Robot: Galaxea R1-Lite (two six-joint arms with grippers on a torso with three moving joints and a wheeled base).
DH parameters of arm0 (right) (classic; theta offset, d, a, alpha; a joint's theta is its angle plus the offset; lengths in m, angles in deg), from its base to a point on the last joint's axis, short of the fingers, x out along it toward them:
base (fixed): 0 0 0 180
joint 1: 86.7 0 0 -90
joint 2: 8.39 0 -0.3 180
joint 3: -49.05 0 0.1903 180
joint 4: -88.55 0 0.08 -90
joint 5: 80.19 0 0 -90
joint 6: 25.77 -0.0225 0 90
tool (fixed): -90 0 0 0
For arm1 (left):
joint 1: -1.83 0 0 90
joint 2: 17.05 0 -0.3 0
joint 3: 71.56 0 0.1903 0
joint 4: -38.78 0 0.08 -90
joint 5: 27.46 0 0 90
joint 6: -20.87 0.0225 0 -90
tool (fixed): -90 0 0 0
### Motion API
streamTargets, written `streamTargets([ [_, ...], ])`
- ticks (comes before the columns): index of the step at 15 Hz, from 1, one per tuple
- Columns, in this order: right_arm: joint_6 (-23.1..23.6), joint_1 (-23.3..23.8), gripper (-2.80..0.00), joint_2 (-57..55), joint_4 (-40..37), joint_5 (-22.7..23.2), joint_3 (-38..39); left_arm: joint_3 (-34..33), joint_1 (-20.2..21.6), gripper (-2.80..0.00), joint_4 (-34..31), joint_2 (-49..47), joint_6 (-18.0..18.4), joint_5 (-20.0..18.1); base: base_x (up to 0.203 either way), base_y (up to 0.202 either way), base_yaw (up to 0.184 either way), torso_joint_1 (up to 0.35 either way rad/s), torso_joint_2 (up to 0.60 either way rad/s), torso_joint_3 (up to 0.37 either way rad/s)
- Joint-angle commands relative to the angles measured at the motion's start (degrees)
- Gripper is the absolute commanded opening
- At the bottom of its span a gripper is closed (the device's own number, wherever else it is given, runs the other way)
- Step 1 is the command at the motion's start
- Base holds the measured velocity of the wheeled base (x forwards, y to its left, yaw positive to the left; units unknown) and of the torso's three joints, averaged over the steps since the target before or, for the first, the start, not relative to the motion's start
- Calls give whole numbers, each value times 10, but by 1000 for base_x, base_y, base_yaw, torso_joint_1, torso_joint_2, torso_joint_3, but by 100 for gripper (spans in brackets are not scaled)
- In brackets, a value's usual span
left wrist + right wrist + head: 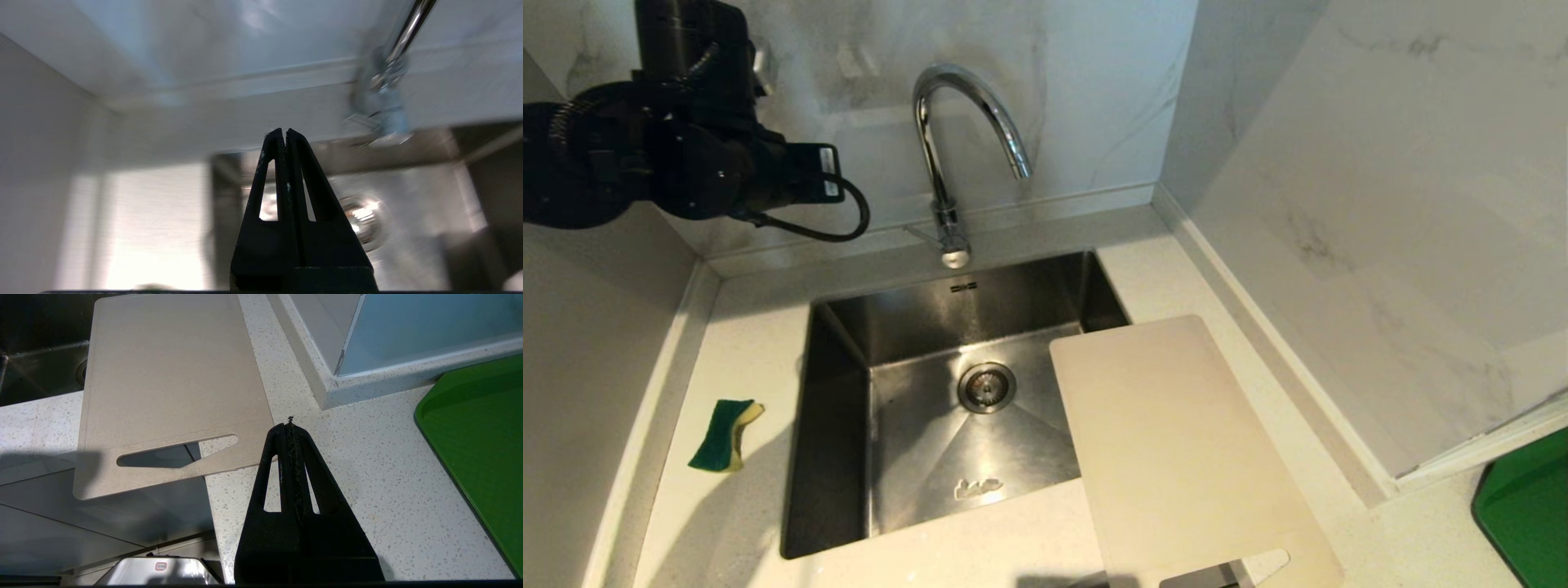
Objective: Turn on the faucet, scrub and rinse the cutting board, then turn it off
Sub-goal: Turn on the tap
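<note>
Faucet (384,106) blurred beyond pinched left gripper (284,132), cutting board (1176,441) cropped.

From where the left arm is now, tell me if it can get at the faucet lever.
Probably yes: the shut left gripper hangs left of the faucet, with only bare counter between.

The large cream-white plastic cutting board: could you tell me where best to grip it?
Probably the cream-white plastic cutting board by its slotted short edge, approached from the counter's front: that end overhangs the speckled countertop, so fingers could likely close above and below it.
</note>
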Motion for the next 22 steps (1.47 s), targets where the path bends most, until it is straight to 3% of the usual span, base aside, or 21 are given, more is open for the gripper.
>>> streamTargets([
  [1, 0, 0, -280, 0, 0, 0, 0, 51, -1, -280, -9, -86, -68, 3, 0, 0, 0, 0, 0, 0],
  [3, 0, 0, -280, 0, 0, 0, 0, 80, -1, -280, -11, -116, -104, 2, 0, 0, 0, 0, 0, 0],
  [7, 1, -1, -280, 0, 0, 0, 0, 92, 0, -280, 20, -158, -138, -16, 0, 0, 0, 0, 0, 0],
  [8, 1, 0, -280, 0, 0, 0, 0, 93, 0, 0, 34, -163, -138, -16, 0, 0, 0, 0, 0, 0],
  [12, 1, 0, -280, 0, 0, 0, 0, 94, -1, 0, 141, -184, -139, -11, 0, 0, 0, 0, 0, 0],
  [16, 0, 0, -280, 0, 0, 0, 0, 94, -11, 0, 195, -208, -162, -1, 0, 0, 0, 0, 0, 0],
  [20, 0, -1, -280, 0, 0, 0, 0, 95, -21, 0, 289, -249, -164, 83, 0, 0, 0, 0, 0, 0],
  [22, 0, -1, -280, 0, 0, 0, -1, 95, -24, 0, 306, -262, -165, 118, 0, 0, 0, 0, 0, 0],
])
